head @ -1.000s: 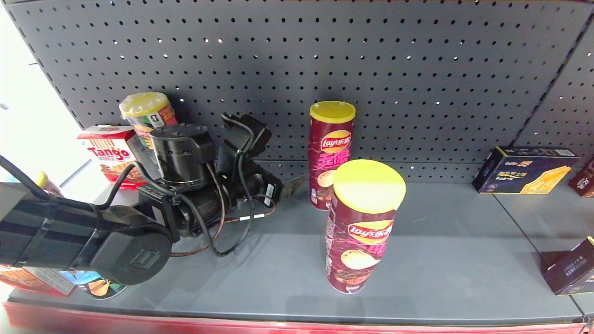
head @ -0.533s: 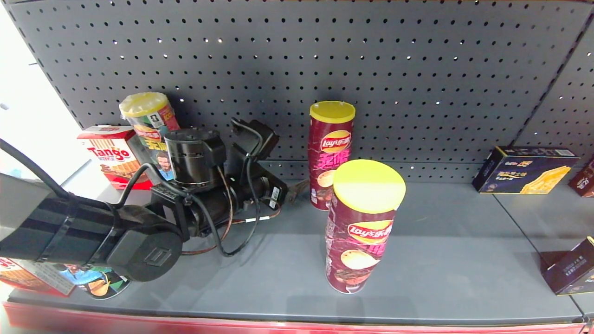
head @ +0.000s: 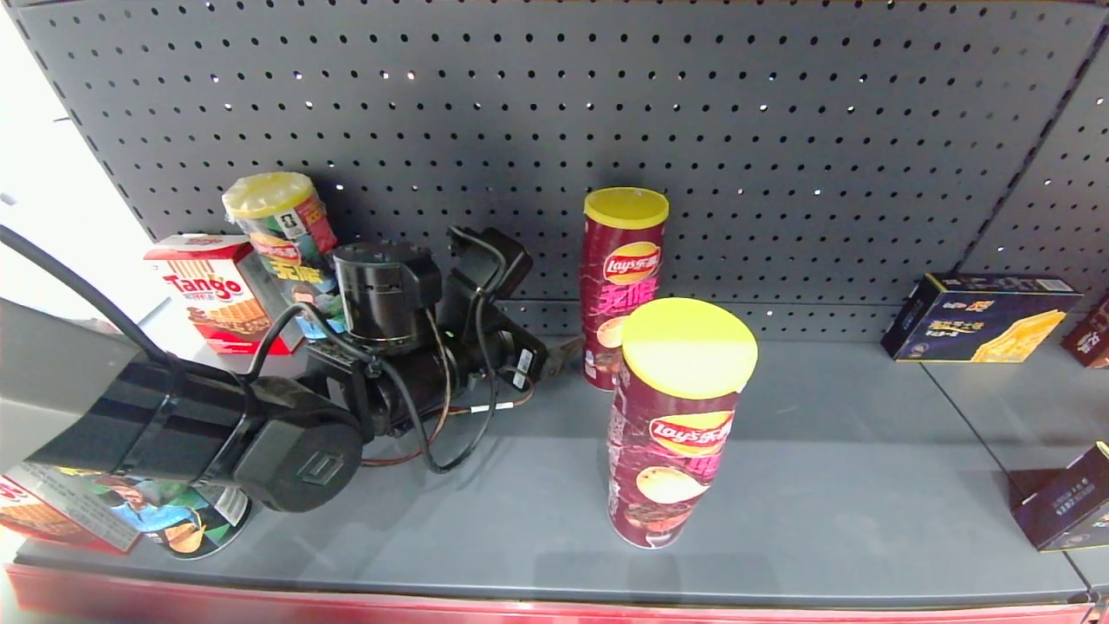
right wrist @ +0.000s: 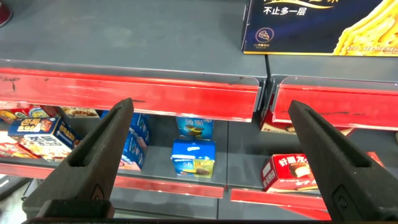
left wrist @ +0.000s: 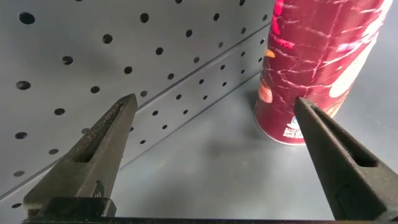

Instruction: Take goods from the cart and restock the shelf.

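Maroon chip can (head: 622, 286) stands upright just in front of the pegboard (head: 554, 104), my left gripper (left wrist: 214, 102) spread wide, empty, low beside it, right gripper (right wrist: 210, 104) wide too; I'd judge it light, slick, crushable, so I'd pinch mid-body, gently.

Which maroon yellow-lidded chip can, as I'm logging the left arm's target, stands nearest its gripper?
The rear maroon can by the pegboard: the open left gripper sits by its base. The front maroon can stands nearer the shelf edge.
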`<state>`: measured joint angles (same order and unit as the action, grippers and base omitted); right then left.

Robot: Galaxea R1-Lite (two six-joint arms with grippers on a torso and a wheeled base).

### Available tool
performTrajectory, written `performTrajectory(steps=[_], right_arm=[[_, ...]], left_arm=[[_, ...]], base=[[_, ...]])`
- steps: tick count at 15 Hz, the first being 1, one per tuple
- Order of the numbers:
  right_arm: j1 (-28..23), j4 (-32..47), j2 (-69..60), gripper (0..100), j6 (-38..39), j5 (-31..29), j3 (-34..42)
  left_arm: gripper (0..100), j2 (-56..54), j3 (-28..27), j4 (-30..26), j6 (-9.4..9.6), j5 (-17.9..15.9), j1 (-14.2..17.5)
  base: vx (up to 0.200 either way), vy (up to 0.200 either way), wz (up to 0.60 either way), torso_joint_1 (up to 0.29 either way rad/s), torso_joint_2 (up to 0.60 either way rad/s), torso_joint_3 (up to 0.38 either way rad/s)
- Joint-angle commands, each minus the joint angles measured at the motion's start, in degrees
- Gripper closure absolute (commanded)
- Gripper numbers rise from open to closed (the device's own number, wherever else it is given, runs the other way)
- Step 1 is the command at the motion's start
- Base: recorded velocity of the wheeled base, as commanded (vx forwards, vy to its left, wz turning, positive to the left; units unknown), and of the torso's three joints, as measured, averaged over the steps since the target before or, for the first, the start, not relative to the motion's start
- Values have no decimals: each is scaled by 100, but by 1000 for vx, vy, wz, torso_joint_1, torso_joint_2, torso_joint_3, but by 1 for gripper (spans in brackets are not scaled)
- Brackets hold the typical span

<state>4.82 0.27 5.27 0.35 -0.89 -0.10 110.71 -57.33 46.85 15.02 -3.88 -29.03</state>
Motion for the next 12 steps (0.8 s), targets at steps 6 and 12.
performTrajectory(steps=[6,12], right_arm=[[2,0,9,0,0,1,1],[2,0,9,0,0,1,1]], left_arm=[[0,12,-6,9,45,80,46],[0,293,-243,-9,194,159,46]], base=[[0,0,0,0,0,0],[0,0,0,0,0,0]])
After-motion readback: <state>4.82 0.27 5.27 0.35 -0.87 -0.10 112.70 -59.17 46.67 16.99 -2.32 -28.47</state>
